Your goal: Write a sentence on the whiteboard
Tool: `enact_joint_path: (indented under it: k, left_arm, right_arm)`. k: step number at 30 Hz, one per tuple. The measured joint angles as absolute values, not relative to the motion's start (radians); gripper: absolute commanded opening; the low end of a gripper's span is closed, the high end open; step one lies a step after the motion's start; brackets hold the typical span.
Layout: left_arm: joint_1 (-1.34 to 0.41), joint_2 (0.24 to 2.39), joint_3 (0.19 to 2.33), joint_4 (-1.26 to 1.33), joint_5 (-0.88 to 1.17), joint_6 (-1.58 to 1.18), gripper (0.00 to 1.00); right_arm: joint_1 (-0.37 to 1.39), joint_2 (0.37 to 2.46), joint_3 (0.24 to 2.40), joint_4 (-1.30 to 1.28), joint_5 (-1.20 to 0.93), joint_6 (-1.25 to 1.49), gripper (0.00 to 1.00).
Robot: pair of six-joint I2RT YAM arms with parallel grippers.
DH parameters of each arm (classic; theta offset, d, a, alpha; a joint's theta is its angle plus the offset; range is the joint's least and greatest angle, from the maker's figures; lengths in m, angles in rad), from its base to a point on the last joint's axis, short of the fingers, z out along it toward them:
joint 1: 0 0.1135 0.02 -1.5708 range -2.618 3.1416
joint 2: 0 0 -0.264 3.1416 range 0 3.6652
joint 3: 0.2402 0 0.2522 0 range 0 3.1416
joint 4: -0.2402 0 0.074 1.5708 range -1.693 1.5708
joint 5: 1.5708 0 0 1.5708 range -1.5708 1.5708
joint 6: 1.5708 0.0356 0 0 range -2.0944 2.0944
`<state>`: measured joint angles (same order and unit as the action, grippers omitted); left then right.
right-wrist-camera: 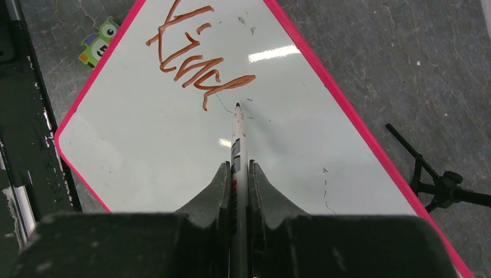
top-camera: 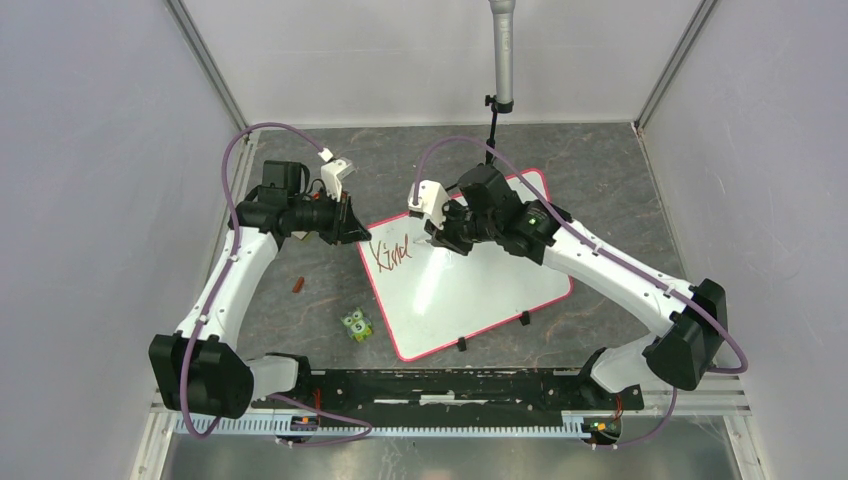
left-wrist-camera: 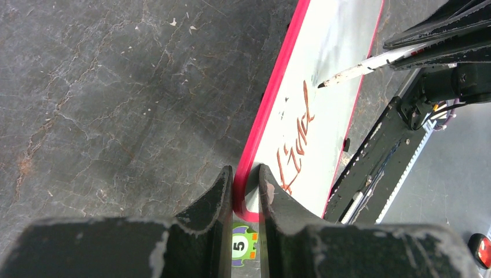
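Observation:
The whiteboard (top-camera: 470, 285) lies tilted on the grey table, white with a red-pink frame. Brownish-red script reading "Kind" (top-camera: 389, 253) is on its upper left part; it also shows in the right wrist view (right-wrist-camera: 194, 63) and the left wrist view (left-wrist-camera: 298, 136). My left gripper (left-wrist-camera: 246, 174) is shut on the board's left corner frame (left-wrist-camera: 246, 191). My right gripper (right-wrist-camera: 238, 168) is shut on a white marker (right-wrist-camera: 238, 142), whose tip sits just right of the last letter, at or very near the board surface.
A small green monster token with a "5" (top-camera: 357, 325) lies left of the board's near corner. A small brown-red cap (top-camera: 298, 286) lies on the table left of it. A black stand (top-camera: 492, 125) rises behind the board. Grey walls enclose the table.

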<state>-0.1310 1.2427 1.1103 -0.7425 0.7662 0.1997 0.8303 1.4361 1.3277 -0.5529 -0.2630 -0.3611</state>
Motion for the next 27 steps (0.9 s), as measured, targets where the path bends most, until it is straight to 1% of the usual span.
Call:
enact_joint_path:
  k: [27]
  left_arm:
    - [-0.133, 1.243, 1.112, -0.746, 0.759, 0.200, 0.02]
  right_arm:
    - [0.830, 1.459, 1.335, -0.539, -0.264, -0.353, 0.00]
